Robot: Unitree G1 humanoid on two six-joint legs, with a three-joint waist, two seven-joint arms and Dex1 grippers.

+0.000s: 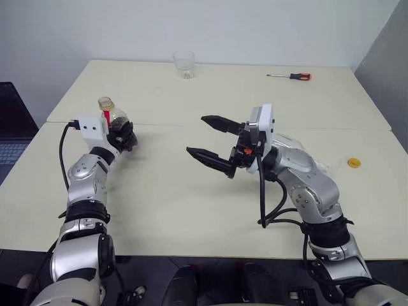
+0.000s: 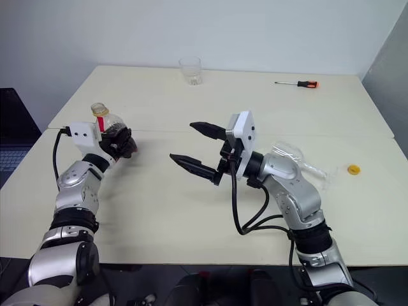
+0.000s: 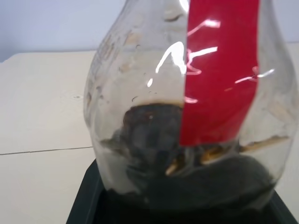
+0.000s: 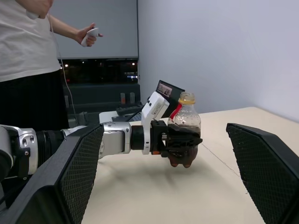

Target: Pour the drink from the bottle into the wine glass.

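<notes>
Left hand [image 4: 180, 142]: clamped on uncapped bottle [image 4: 185, 122], upright above desk [image 1: 166, 191], drink low inside. Right hand [image 1: 213, 139]: wide open, empty. Wine glass [image 2: 299, 159]: lying behind right arm. Pour not started.

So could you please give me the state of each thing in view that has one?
Bottle: upright, uncapped, lifted off the table, some dark drink inside.
Left gripper: shut on bottle.
Right gripper: open, holding nothing.
Wine glass: lying on its side behind the right arm.
Tumbler: upright.
</notes>
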